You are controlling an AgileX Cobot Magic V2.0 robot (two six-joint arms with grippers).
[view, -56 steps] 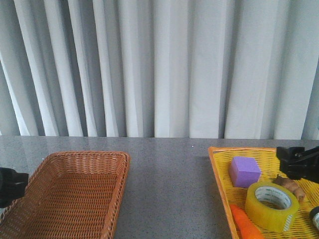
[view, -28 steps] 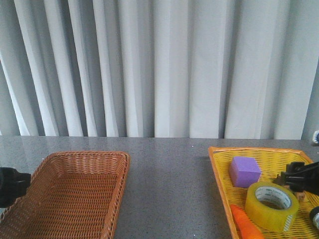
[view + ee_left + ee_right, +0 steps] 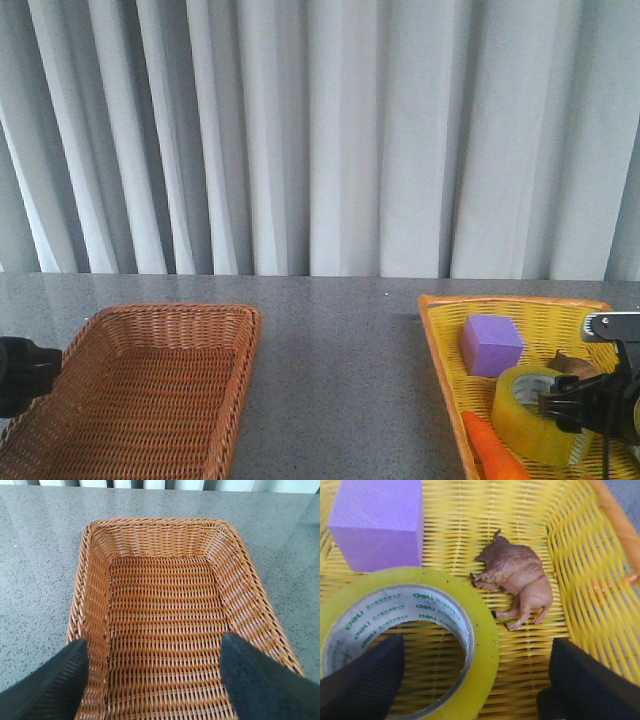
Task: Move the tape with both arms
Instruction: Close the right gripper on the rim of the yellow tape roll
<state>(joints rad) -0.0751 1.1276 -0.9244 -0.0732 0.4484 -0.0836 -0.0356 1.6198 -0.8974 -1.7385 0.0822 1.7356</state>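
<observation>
The tape (image 3: 530, 412) is a yellow roll with a white printed core, lying flat in the yellow basket (image 3: 440, 330) at the right. In the right wrist view the tape (image 3: 480, 630) fills the lower left. My right gripper (image 3: 475, 675) is open and straddles the roll's wall: one finger sits over the core hole, the other outside the roll. It shows in the front view (image 3: 590, 405) at the roll's right side. My left gripper (image 3: 152, 672) is open and empty over the wicker basket (image 3: 95, 580); only a black part of that arm (image 3: 25, 372) shows at the left edge.
The purple foam cube (image 3: 490, 344) stands behind the tape, also in the right wrist view (image 3: 377, 522). A brown toy animal (image 3: 517, 577) lies beside the roll. An orange carrot-like object (image 3: 492, 450) lies at the yellow basket's front. Grey tabletop (image 3: 340, 380) separates the two baskets.
My right gripper has come down and forward from above the tape onto the roll's right side. The left arm has not moved.
</observation>
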